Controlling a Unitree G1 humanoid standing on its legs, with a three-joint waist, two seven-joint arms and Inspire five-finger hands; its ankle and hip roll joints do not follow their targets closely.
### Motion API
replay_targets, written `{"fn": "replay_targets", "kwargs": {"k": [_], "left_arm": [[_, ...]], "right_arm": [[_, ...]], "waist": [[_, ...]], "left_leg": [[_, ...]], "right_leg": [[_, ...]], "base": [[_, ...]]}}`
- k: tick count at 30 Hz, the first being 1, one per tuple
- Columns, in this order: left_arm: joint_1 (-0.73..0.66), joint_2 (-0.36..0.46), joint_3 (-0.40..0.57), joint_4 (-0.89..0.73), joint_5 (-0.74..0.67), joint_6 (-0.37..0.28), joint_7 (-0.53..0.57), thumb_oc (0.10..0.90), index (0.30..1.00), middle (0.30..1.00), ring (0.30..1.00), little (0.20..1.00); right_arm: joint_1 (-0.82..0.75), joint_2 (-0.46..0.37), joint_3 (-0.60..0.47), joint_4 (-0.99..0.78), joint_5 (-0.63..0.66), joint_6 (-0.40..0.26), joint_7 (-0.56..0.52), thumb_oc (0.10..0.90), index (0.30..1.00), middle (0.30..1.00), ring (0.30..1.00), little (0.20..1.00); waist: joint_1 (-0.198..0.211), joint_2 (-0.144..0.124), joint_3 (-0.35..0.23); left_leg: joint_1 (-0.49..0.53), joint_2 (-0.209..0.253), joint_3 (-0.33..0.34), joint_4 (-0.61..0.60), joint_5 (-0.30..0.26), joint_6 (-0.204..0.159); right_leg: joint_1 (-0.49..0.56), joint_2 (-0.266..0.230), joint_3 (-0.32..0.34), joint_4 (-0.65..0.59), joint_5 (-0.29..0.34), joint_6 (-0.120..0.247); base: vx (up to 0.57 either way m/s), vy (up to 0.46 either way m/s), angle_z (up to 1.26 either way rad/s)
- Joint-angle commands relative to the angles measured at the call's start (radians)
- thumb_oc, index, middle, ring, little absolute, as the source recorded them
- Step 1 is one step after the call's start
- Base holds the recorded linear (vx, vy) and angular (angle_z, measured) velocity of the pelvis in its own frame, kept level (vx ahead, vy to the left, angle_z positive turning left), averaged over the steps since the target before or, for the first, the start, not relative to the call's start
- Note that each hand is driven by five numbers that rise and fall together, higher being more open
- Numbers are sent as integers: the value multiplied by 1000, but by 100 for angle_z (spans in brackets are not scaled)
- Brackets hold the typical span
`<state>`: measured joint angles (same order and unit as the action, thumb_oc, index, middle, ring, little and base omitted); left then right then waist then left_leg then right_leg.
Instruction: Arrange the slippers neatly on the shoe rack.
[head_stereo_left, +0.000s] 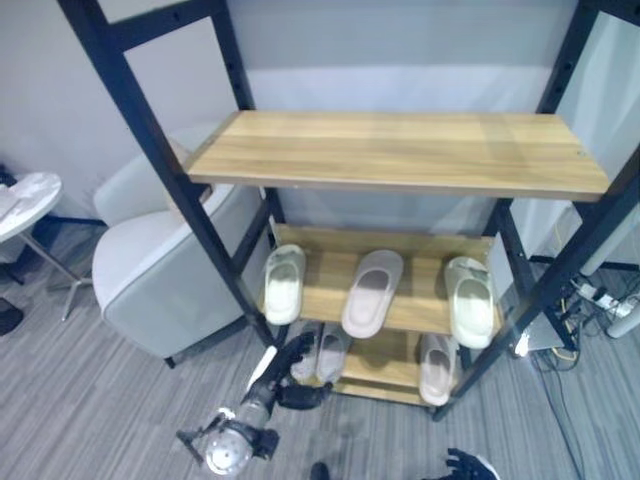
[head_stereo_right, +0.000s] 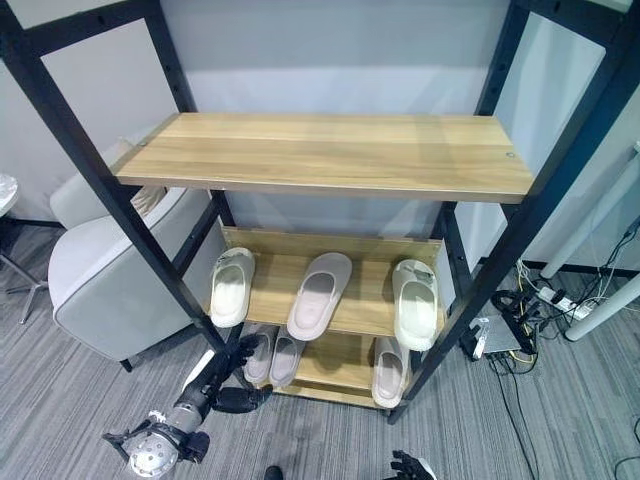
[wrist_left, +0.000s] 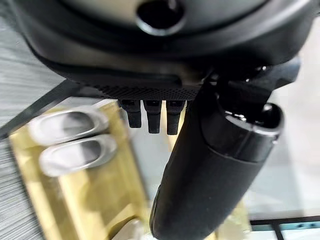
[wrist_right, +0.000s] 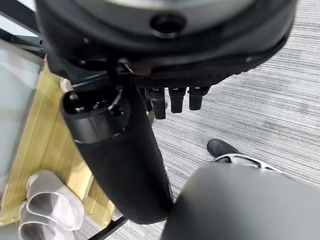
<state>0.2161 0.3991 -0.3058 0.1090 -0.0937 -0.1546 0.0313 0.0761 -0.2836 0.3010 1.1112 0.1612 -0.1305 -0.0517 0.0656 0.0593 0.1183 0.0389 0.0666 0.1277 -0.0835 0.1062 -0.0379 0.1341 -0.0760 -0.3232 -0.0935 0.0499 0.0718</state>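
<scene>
The shoe rack (head_stereo_left: 400, 150), black-framed with wooden shelves, was seen straight ahead, its top shelf bare. On the middle shelf (head_stereo_left: 410, 300) three slippers were laid heels-out: a pale green slipper (head_stereo_left: 284, 284) at the left end, a pinkish slipper (head_stereo_left: 372, 293) in the middle, and a second pale green slipper (head_stereo_left: 472, 300) at the right end, well apart from each other. On the bottom shelf (head_stereo_left: 385, 375) a pair of grey slippers (head_stereo_left: 322, 352) was set side by side at the left, touching, and another pinkish slipper (head_stereo_left: 437, 368) lay at the right. The left hand (head_stereo_left: 298, 372) was held low by the rack's front left post, just beside the grey pair, its fingers straight and spread apart, nothing held. The right hand (head_stereo_left: 462, 466) was glimpsed at the bottom edge, fingers relaxed, nothing gripped. A white armchair (head_stereo_left: 160, 270) stood left of the rack on the grey carpet (head_stereo_left: 80, 400).
</scene>
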Motion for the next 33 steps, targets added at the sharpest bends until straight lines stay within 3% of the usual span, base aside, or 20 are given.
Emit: {"fn": "replay_targets", "kwargs": {"k": [1, 10, 23, 33], "left_arm": [[-114, 34, 45, -143, -58, -122, 10, 800, 900, 900, 900, 900], [-184, 22, 21, -157, -44, -130, 43, 800, 900, 900, 900, 900], [-606, 60, -81, 90, 323, -94, 233, 800, 900, 900, 900, 900], [-852, 106, -152, 332, 444, -32, 331, 800, 900, 900, 900, 900]], "right_arm": [[-60, -14, 23, 6, 3, -28, -4, 800, 900, 900, 900, 900], [-54, -6, 37, 5, 1, -26, -5, 800, 900, 900, 900, 900], [-9, -9, 57, -3, -2, -21, 8, 800, 900, 900, 900, 900], [-3, -25, 76, -19, -5, -34, 17, 800, 900, 900, 900, 900]], "waist": [[9, -46, 13], [-12, -44, 2], [-114, -51, -7], [-168, -62, 5]], "left_leg": [[28, -24, 1, 5, -46, -49], [44, -22, 11, -1, -53, -50], [41, -16, 79, -4, -86, -49], [-21, -9, 131, -4, -89, -45]], "right_leg": [[35, 15, 22, 6, -121, 34], [40, 16, 29, 6, -122, 36], [-9, 3, 89, 6, -89, 64], [-102, 6, 160, 6, -57, 80]], "base": [[0, 0, 0], [4, 1, 0], [35, 17, -11], [-13, 24, -27]]}}
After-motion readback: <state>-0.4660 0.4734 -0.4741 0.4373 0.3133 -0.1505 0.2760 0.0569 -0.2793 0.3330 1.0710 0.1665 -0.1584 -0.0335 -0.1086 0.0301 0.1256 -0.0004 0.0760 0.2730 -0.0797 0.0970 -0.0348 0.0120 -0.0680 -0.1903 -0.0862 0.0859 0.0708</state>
